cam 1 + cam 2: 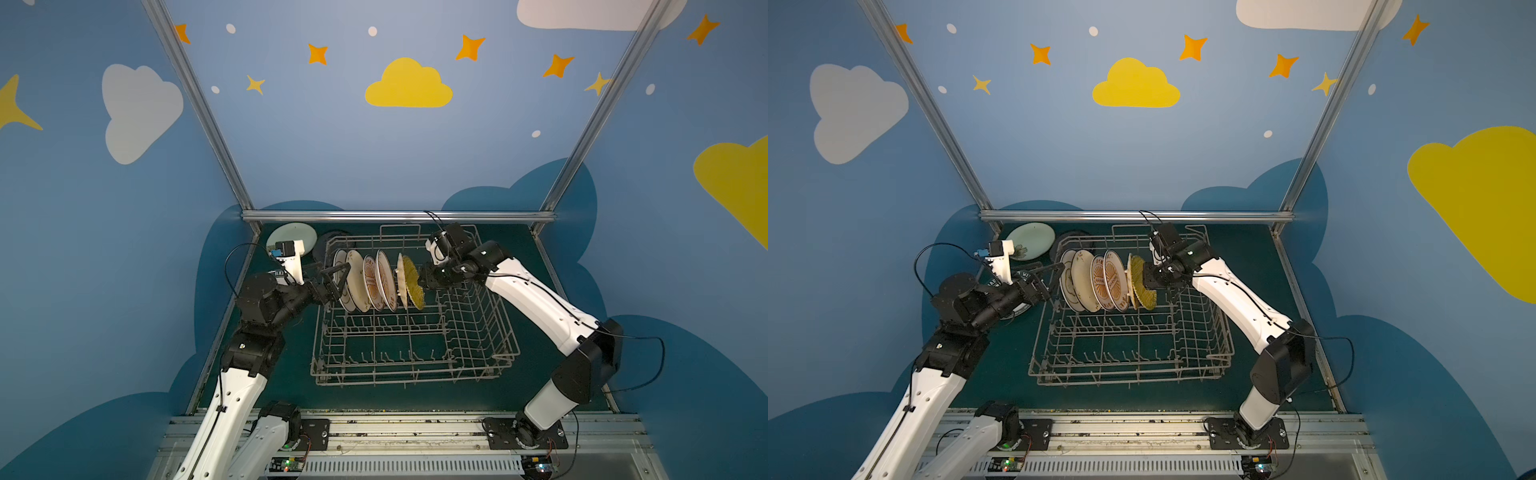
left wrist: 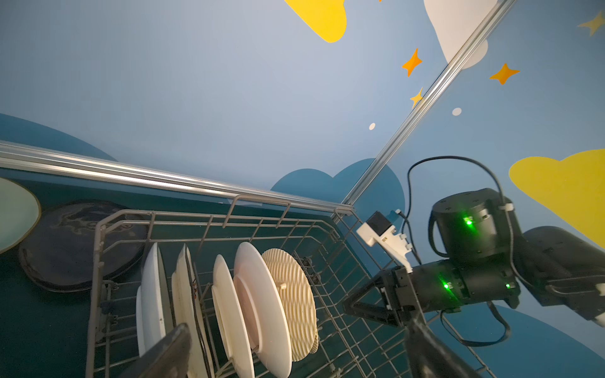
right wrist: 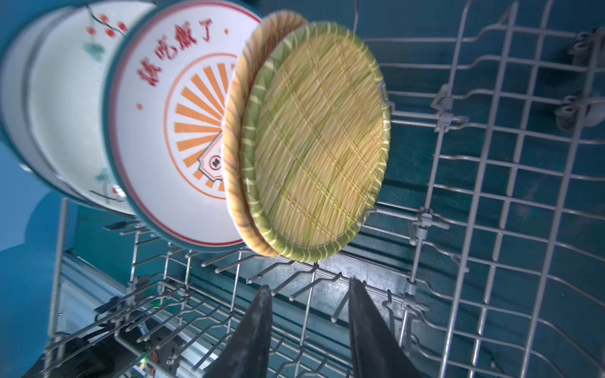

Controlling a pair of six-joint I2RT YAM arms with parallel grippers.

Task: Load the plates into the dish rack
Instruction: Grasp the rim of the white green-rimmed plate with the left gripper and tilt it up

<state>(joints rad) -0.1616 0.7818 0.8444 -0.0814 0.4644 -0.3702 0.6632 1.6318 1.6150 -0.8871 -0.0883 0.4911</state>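
The right gripper (image 3: pixel 310 284), jaws apart and empty, hung at 3 o'clock of the yellow plate (image 3: pixel 317 140), last of the row standing in the rack (image 1: pixel 415 380). The left gripper (image 1: pixel 338 280) gaped at the row's 9 o'clock. The green plate (image 1: pixel 286 235) and the black plate (image 2: pixel 75 245) waited outside at 10 o'clock. The rack's 3-to-6 o'clock slots stood free.

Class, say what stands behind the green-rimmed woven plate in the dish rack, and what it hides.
Behind the green-rimmed woven plate stands a tan woven plate, only its rim showing. Next comes an orange sunburst plate, its middle partly covered.
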